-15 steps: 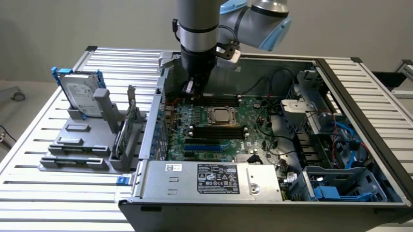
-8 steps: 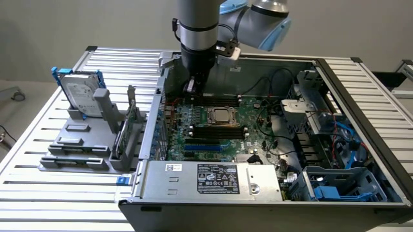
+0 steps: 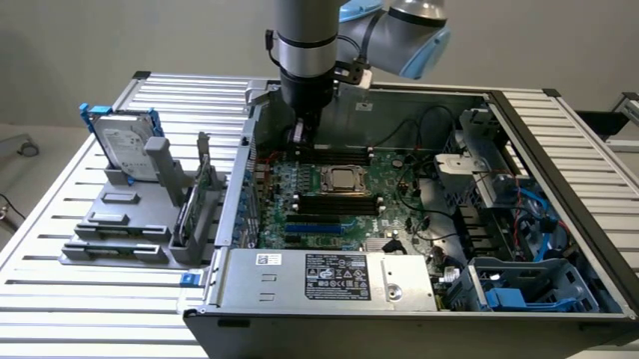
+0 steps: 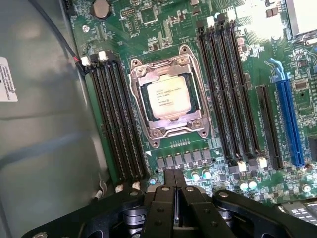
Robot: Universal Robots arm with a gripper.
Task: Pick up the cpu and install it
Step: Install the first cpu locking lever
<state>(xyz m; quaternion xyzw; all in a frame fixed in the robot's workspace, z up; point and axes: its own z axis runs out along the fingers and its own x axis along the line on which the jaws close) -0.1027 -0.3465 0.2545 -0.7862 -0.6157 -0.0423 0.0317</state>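
The cpu, a small square chip with a pale silvery top, lies flat inside the metal-framed socket in the middle of the green motherboard. In the wrist view the cpu sits seated within the socket frame, uncovered. My gripper hangs inside the open computer case, above the board and behind the socket toward the case's back wall. Its two black fingers are pressed together with nothing between them. The gripper is apart from the cpu, a short way off past the socket's edge.
Black memory slots flank the socket on both sides, and a blue expansion slot lies beyond. The power supply fills the case front. A hard drive stands in a grey rack at the exterior view's left. Cables run along the right.
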